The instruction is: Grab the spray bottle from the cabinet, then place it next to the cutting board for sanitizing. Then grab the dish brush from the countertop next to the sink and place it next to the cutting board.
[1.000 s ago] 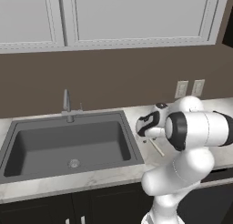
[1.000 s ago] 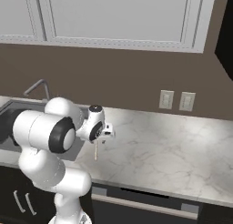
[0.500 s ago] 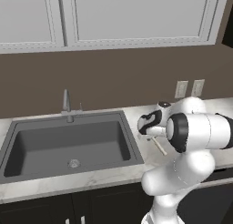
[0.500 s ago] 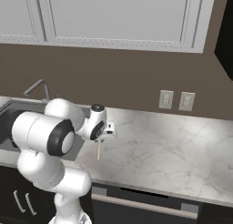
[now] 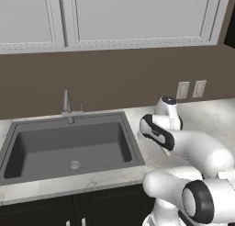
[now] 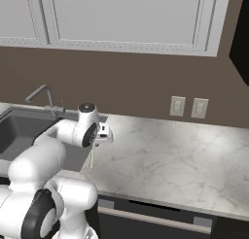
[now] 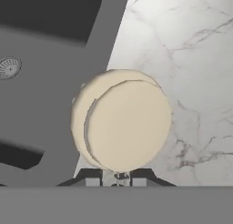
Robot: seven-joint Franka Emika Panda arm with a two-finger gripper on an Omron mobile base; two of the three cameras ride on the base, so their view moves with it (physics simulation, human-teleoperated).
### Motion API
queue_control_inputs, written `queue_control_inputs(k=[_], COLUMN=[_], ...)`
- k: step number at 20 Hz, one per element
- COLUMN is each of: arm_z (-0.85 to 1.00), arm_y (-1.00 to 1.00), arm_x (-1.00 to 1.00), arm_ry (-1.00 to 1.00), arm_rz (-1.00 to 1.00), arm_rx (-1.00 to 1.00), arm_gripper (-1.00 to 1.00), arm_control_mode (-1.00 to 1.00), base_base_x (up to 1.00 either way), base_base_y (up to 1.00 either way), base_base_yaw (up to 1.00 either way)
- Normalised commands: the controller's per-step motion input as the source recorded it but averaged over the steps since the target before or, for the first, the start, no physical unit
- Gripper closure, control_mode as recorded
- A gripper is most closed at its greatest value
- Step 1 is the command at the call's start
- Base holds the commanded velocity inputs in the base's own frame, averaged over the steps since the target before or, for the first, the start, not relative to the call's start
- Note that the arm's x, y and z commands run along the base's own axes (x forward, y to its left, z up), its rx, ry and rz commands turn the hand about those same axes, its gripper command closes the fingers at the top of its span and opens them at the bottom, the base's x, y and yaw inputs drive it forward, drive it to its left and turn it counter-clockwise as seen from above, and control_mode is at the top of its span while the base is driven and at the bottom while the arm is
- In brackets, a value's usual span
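Observation:
The dish brush [image 7: 122,120] shows its round cream head in the middle of the hand view. My gripper [image 7: 116,178] is shut on the stem just under that head. From the right base view my gripper [image 6: 103,135] hovers over the white-grey marble countertop [image 6: 170,160] just right of the sink. The brush's thin pale handle [image 6: 91,158] points down from it toward the slab. The dark grey sink [image 5: 55,142] lies to the left, and its right rim [image 7: 98,77] runs beneath the brush head. In the left base view my own forearm covers the gripper.
A slim silver faucet [image 5: 67,103] stands behind the basin. Two wall outlets [image 6: 177,106] sit on the brown backsplash. Pale-doored wall cabinets [image 5: 137,14] hang overhead. Dark cabinetry [image 6: 240,39] edges the upper right. Marble stretches away to the right.
The jaws have closed on the dish brush. The arm's elbow has swung down low in front, while the hand stays by the sink's right rim.

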Motion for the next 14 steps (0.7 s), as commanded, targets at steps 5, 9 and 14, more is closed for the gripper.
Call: queue_control_inputs(k=[5,9,14], arm_z=[1.0,0.97,0.98], arm_y=[0.46,0.16,0.0], arm_x=[-0.33,-0.43,-0.35], arm_ry=[-0.22,-0.47,-0.51], arm_rz=[0.0,0.0,0.07], arm_rx=[-0.06,0.01,0.14], arm_gripper=[1.0,1.0,1.0], arm_control_mode=[-1.0,-1.0,-1.0], base_base_x=[0.0,0.0,0.0], base_base_y=[0.0,0.0,0.0], base_base_yaw=[0.0,0.0,0.0])
